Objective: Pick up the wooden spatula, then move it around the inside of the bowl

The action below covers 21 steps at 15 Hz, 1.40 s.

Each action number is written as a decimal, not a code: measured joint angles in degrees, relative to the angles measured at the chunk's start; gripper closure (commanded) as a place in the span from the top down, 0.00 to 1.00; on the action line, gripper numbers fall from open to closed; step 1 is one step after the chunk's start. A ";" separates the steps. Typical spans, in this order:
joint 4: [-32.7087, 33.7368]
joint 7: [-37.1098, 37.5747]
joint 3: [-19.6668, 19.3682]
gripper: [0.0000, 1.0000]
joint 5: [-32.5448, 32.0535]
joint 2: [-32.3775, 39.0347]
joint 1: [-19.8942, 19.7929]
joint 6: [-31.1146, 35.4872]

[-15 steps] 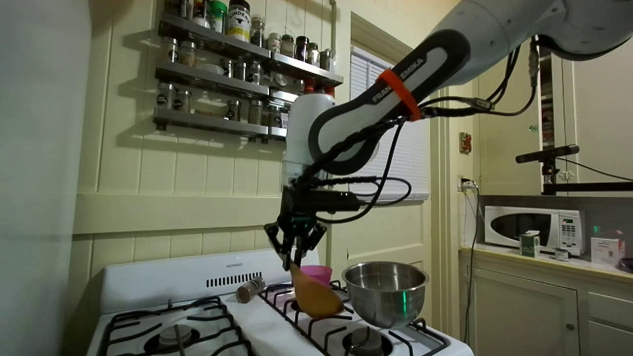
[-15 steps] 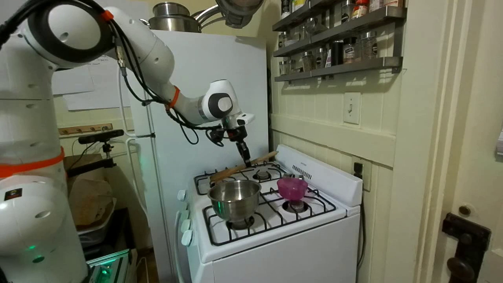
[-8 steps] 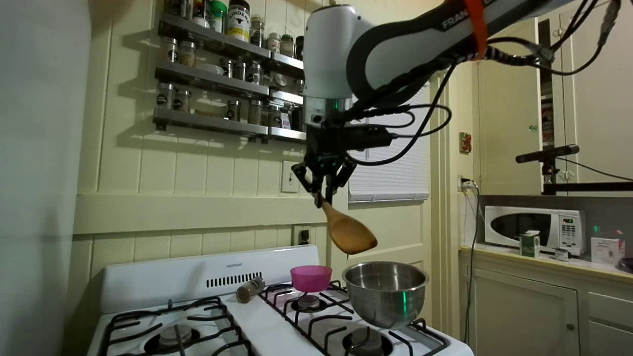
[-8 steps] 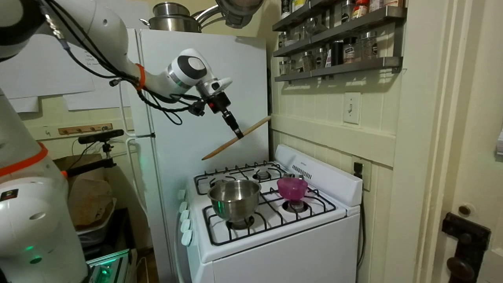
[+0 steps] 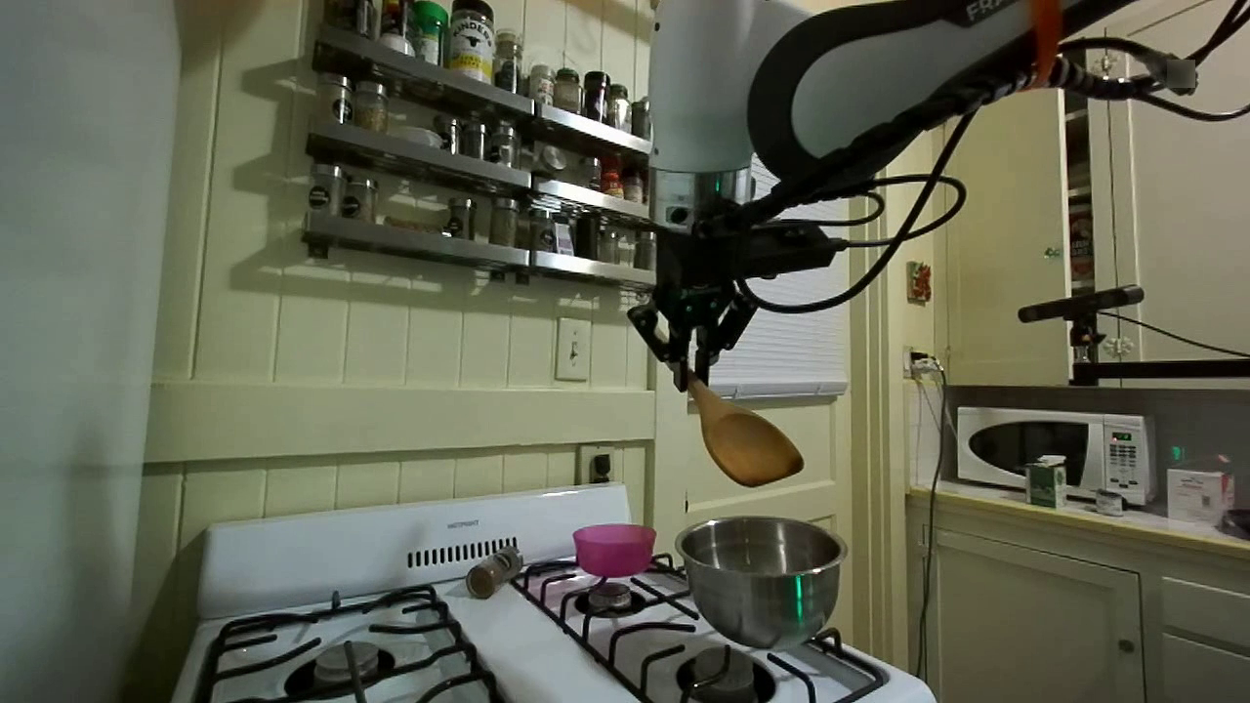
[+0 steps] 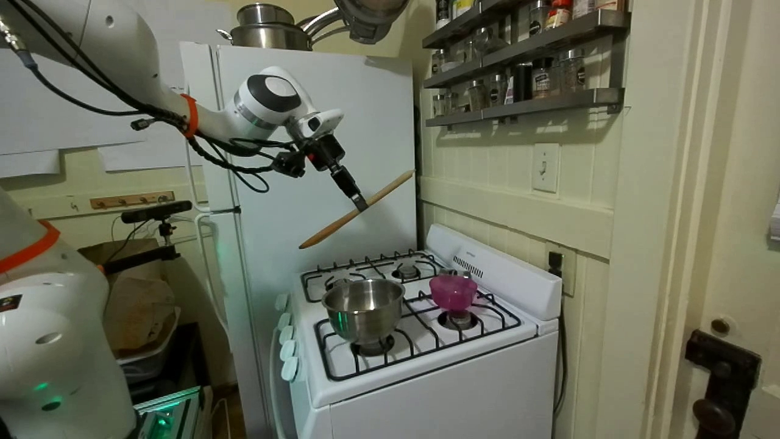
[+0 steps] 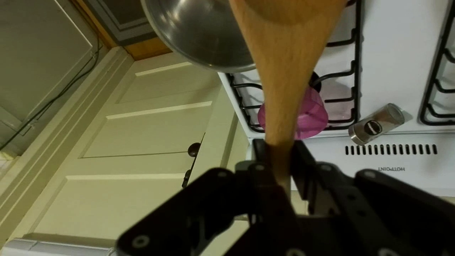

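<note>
The wooden spatula [image 5: 747, 444] is raised, with the gripper [image 5: 692, 378], from low over the burner grates [image 7: 358, 53] to well above them. In an exterior view its head, seen left of the bowl [image 5: 757, 600] a second ago, is now seen above the rim. There the pink bowl [image 5: 614, 553], then partly hidden, is fully uncovered, as is the light switch [image 5: 573, 349].

HOTPOINT, right there on the stove's back panel [image 7: 376, 158]!
Upside down in the wrist view; FRA shows on the robot's arm [image 5: 879, 88], INDER on a top-shelf jar [image 5: 472, 44]. The tipped jar's round label [image 7: 373, 127] is too blurred, the microwave display [image 5: 1121, 436] too small.
</note>
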 measured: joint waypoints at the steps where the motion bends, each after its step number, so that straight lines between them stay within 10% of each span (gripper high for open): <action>1: -0.02 -0.05 0.77 0.05 -1.26 0.04 -1.07 -0.46; 18: -12.68 27.23 6.27 0.05 -31.82 -1.42 -2.06 -3.76; 19: -13.49 28.29 6.11 0.22 -32.67 -1.94 -1.77 -4.79; 21: -14.71 29.44 4.91 0.22 -33.33 -2.91 -0.59 -4.06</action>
